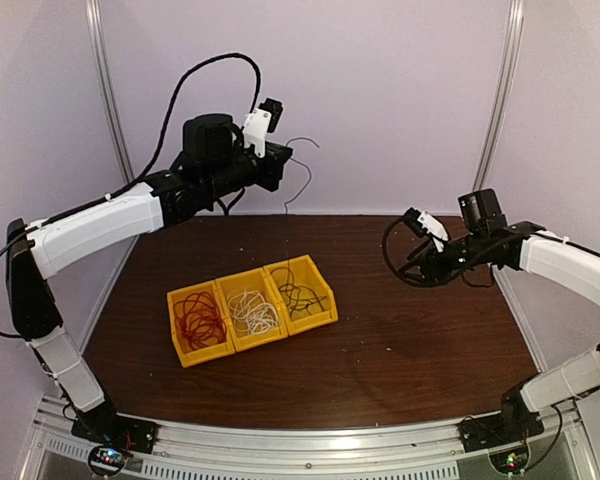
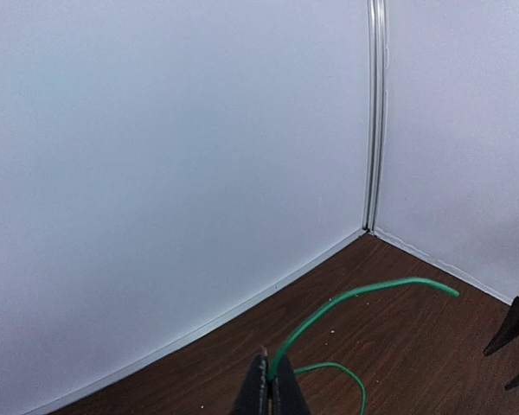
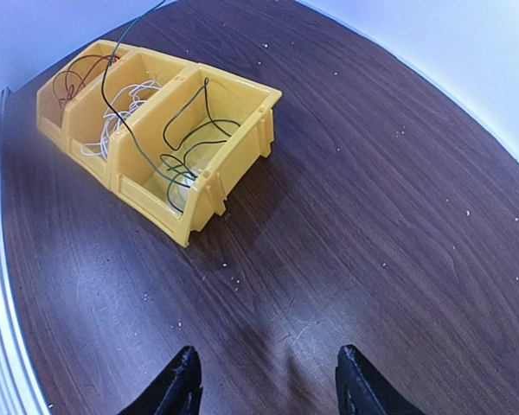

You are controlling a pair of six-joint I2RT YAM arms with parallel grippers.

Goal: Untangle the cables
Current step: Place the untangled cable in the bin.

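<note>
I log left end effector (image 2: 271,376) clenched on thin green wire (image 2: 355,294) | right end effector (image 3: 268,363) released, empty, over dark wooden worktop (image 3: 398,225) | three yellow plastic bins (image 3: 242,79) adjacent

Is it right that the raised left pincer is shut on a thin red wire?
Not quite. The left pincer is shut on a green wire, not a red one, as the left wrist view shows plainly. The rest holds: the wire is thin and the pincer is closed on it.
</note>
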